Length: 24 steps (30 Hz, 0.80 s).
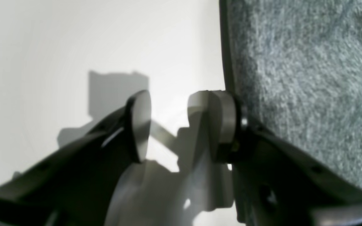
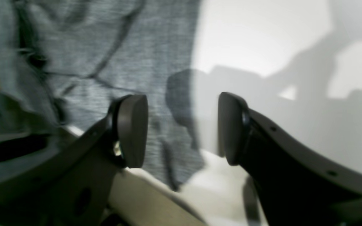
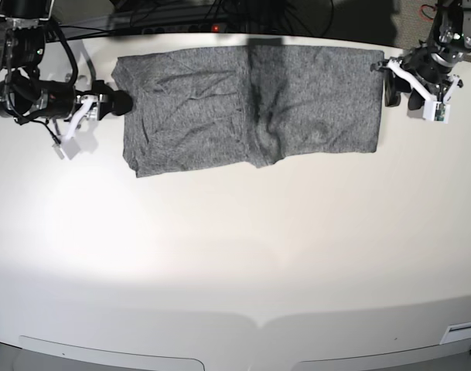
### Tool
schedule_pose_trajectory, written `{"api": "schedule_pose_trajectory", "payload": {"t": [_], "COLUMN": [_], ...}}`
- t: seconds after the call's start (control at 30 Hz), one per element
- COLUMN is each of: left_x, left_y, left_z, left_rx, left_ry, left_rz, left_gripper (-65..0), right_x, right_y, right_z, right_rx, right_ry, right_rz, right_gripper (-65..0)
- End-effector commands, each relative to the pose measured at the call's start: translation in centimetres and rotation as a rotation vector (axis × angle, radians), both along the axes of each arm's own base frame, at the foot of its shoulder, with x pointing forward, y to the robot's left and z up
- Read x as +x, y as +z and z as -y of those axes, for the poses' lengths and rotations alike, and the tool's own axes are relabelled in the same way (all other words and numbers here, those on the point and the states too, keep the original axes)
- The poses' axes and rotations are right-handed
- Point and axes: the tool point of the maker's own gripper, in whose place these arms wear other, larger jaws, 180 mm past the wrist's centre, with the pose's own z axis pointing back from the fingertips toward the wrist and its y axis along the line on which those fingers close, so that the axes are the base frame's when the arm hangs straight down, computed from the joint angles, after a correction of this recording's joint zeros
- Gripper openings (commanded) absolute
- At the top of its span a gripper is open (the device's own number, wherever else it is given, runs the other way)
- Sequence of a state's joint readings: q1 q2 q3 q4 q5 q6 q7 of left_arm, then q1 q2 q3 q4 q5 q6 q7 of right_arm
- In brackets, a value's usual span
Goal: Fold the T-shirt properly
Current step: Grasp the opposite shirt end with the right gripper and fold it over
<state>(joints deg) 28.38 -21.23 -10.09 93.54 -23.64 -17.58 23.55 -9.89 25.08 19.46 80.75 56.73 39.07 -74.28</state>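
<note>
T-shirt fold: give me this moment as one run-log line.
T-shirt: partly folded, flat on table | left gripper: open at its edge | right gripper: open at opposite edge | nothing held

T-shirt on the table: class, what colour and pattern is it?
The T-shirt is plain heathered grey, no print; clearest in the base view.

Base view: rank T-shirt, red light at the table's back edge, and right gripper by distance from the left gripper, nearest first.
1. T-shirt: its side edge lies right beside the left gripper, on the view's right.
2. Red light: at the back edge, past the shirt's middle.
3. Right gripper: on the view's left, at the shirt's opposite edge.
</note>
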Motion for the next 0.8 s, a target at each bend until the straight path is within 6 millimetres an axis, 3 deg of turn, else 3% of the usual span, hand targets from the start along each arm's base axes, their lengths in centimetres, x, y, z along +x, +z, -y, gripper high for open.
{"api": "schedule_pose_trajectory", "payload": {"t": [0.0, 0.33, 0.77], "left_x": [0.7, 0.7, 0.3], "left_y": [0.9, 0.9, 0.5], "left_z": [-0.3, -0.3, -0.3], "left_rx": [0.004, 0.005, 0.009], "left_ry": [-0.002, -0.003, -0.007], "left_rz": [0.035, 0.034, 0.003], "left_gripper": [-37.1, -37.1, -37.1], "right_x": [-0.8, -0.1, -1.1], "right_y": [-0.3, 0.5, -1.1], "right_z": [0.3, -1.9, -7.6], "right_rx": [-0.023, 0.010, 0.066], "right_ry": [0.021, 0.044, 0.181], "right_rz": [-0.033, 0.017, 0.011], "right_gripper": [-28.8, -28.8, -28.9]}}
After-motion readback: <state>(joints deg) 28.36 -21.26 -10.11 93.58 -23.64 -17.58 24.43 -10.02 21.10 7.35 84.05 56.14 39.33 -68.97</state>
